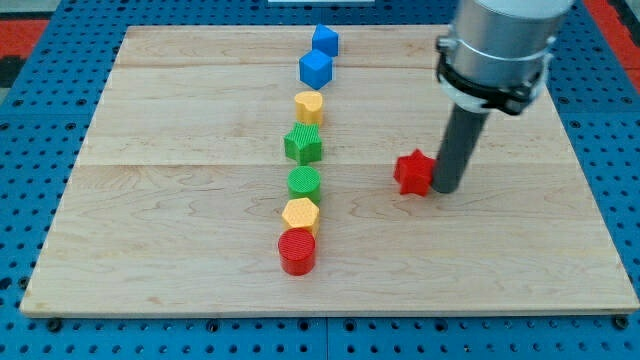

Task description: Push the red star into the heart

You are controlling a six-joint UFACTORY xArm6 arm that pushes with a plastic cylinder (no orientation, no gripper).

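- Wooden tabletop (180,260) across the view, over a blue pegboard (20,200).
- Dark rod (458,140) down at the view's right; my tip (445,188) pressed to the right side of the red star (413,173). No gripper fitted, so no open or closed state to tell.
- Column of blocks left of the star, well apart, top to bottom: blue block (325,41), blue cube (316,69), yellow block (309,106), green star (303,144), green cylinder (304,183), yellow hexagon (300,214), red cylinder (297,250).
- Cannot tell which block is the heart.

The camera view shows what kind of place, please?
Probably a robot lab test bench: a wooden board lies on a blue perforated base, small coloured blocks stand in a column, and my tip touches the red star from the view's right.
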